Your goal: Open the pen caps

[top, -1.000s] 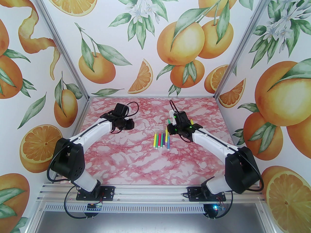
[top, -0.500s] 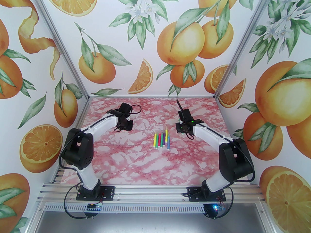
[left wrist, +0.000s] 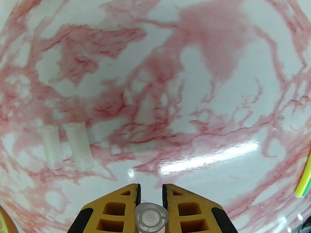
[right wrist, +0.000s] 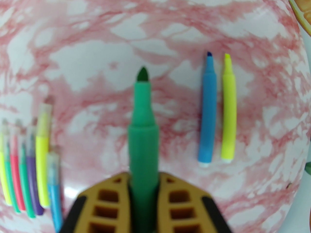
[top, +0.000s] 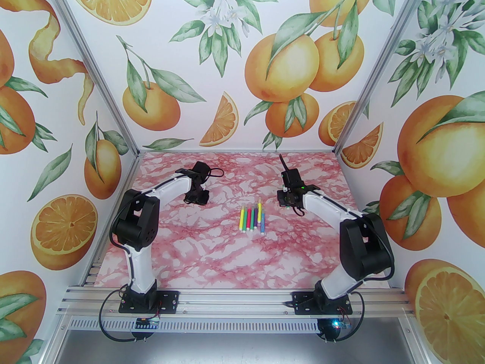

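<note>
Right wrist: right hand (right wrist: 143,178) tight on green pen (right wrist: 142,120), tail hidden; left hand (left wrist: 150,187) pinching cap (left wrist: 151,218).

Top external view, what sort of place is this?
Probably a robot data-collection booth: left arm and right arm bolted to an aluminium rail, orange-print wall panels in a metal frame, and a pink marbled tabletop.

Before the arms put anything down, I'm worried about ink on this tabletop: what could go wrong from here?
The green pen in the right gripper is uncapped; its bare tip could mark the table if lowered nose first. The clear cap in the left gripper is round and may roll once released.
</note>
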